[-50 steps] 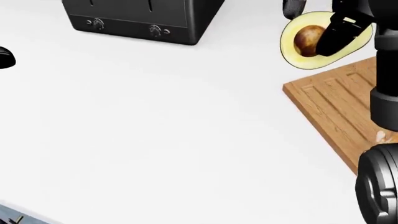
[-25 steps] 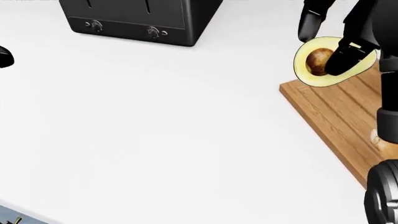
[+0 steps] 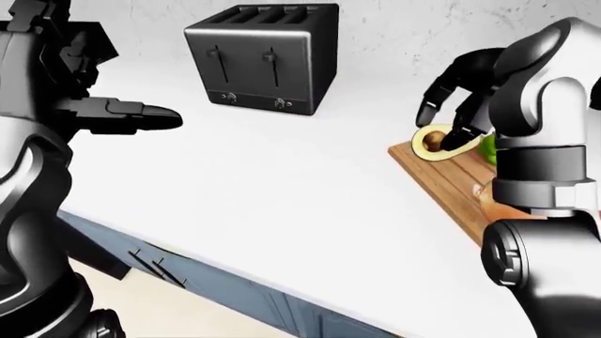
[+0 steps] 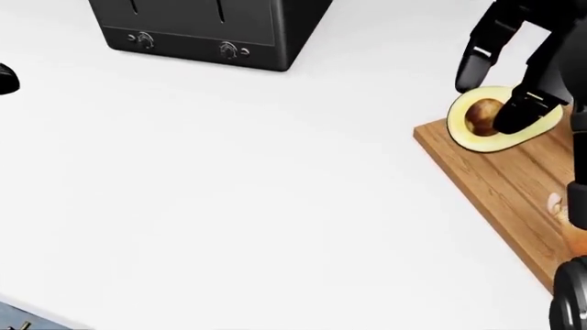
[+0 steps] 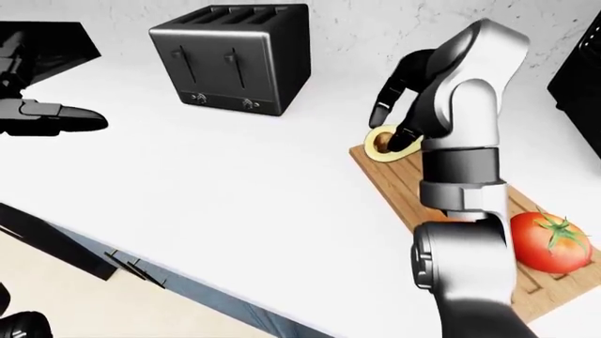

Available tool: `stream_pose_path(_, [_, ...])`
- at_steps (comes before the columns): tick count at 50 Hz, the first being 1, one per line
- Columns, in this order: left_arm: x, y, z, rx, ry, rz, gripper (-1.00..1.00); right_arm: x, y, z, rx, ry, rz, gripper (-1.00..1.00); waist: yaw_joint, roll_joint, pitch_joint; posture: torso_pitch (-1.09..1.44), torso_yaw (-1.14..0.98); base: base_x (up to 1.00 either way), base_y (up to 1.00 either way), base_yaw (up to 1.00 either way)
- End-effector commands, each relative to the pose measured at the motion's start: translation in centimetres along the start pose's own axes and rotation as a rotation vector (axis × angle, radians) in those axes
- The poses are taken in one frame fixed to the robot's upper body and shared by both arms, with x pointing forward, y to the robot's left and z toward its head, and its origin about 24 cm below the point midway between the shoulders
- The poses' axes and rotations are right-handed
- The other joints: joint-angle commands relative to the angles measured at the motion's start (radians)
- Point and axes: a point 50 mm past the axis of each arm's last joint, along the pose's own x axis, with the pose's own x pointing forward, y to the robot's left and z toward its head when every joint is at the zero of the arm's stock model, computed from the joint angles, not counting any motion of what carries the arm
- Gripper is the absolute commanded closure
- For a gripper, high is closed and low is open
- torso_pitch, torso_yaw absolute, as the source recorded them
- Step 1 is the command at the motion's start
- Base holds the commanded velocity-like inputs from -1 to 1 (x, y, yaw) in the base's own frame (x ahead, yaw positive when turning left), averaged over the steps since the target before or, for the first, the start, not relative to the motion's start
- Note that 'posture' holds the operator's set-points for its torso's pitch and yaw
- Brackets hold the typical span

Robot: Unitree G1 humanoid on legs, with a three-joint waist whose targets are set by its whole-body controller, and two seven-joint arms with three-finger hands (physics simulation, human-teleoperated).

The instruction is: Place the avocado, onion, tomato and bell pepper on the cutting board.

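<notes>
As the avocado (image 4: 491, 128) half is lowered towards the cutting board's (image 4: 500, 182) top corner, the right hand's (image 4: 514, 75) fingers (image 4: 470, 65) hold it; soft, slippery flesh likely favours gripping the rind edges.

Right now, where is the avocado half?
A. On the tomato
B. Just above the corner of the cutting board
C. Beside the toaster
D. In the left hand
B: the avocado is just above the cutting board corner, right hand fingers holding it.
</notes>
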Motion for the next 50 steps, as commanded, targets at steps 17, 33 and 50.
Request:
stream_pose_path(17, [-0.4, 0.6, 1.4, 0.017, -0.075, 0.028, -1.00, -1.8, -0.4, -0.8, -0.004, 0.010, -0.064, 0.21, 0.001, -0.005, -0.028, 0.00, 0.40, 0.00, 0.00, 0.00])
stream_pose_path(33, [-0.2, 0.7, 1.5, 0.018, -0.079, 0.030, -1.00, -1.3, -0.5, -1.1, -0.009, 0.024, -0.070, 0.07, 0.000, -0.005, -0.030, 0.00, 0.40, 0.00, 0.00, 0.00])
stream_pose_path(50, [-0.4, 0.7, 1.4, 0.004, -0.075, 0.024, -1.00, -4.2, -2.6, 1.3, -0.043, -0.036, -0.142, -1.00, -0.001, -0.002, -0.027, 0.00, 0.40, 0.00, 0.00, 0.00])
